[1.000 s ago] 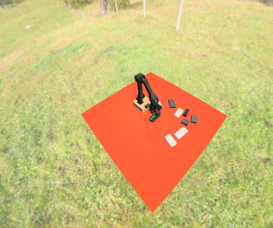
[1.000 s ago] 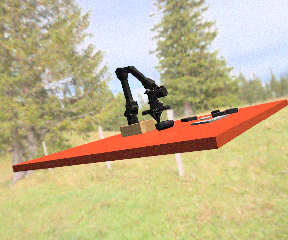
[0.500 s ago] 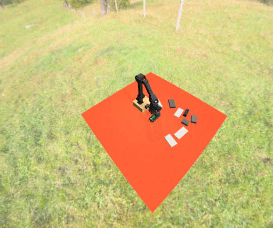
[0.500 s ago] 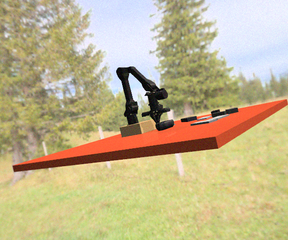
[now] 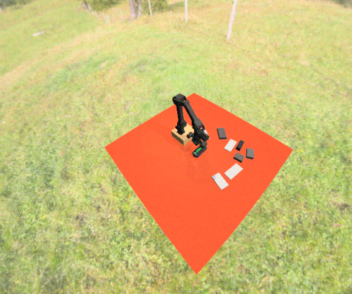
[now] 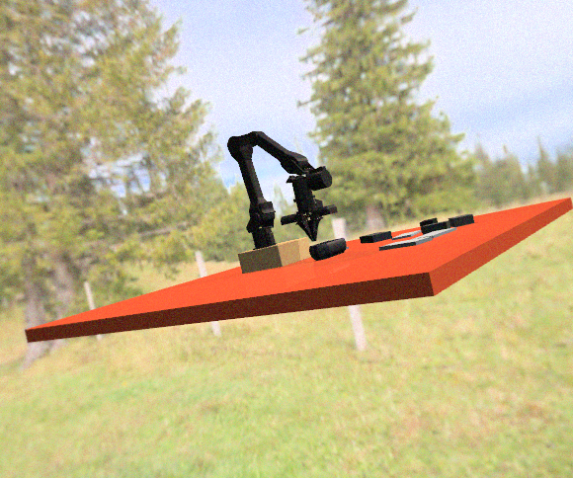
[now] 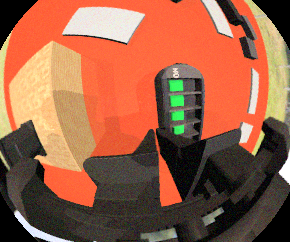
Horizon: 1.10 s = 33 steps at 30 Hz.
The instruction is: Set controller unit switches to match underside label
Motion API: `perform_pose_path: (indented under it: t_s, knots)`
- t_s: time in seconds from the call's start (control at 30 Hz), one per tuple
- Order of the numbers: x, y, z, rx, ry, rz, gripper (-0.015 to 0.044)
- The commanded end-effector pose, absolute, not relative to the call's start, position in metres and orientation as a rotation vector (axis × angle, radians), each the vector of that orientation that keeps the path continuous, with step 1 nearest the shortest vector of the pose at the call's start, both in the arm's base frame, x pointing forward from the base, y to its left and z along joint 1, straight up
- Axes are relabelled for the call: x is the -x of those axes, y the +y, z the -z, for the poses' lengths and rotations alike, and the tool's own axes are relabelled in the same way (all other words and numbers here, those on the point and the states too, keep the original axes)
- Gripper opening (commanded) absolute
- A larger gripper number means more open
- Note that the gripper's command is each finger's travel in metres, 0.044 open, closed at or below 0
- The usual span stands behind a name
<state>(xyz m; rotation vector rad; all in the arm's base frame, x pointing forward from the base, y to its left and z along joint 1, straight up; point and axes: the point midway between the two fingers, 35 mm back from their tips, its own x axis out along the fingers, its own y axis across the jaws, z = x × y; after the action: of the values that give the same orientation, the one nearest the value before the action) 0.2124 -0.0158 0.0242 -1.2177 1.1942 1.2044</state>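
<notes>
The dark grey controller unit (image 5: 195, 154) (image 6: 328, 249) (image 7: 186, 101) sits on the bench beside the arm's wooden base, switches facing up. In the wrist view "ON" is printed at its far end, and four green switch ends show in a row along its left side. The nearer switches are hidden behind the fingers. The label on the underside cannot be seen. My gripper (image 6: 313, 240) (image 7: 154, 132) is shut with nothing between the fingers. It points down, with its tips just above the unit's near part; whether they touch a switch cannot be told.
The wooden base block (image 5: 180, 137) (image 6: 259, 259) (image 7: 66, 110) stands close beside the unit. White flat plates (image 5: 233, 171) (image 5: 220, 181) (image 5: 230, 144) and dark blocks (image 5: 221, 133) (image 5: 238, 157) (image 5: 250, 153) lie farther out on the red bench (image 5: 182, 202) (image 6: 256, 287).
</notes>
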Motion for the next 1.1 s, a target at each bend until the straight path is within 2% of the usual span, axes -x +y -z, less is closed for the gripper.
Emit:
perform_pose_path:
  t_s: [0.0,0.17,0.47,1.07]
  knots:
    - [-0.226,-0.005,-0.033,1.224,1.192,-1.201,0.0079]
    - [-0.256,0.038,-0.057,1.222,1.187,-1.201,0.021]
    - [-0.258,0.04,-0.053,1.222,1.187,-1.201,0.044]
    - [-0.26,0.04,-0.023,1.222,1.187,-1.201,0.044]
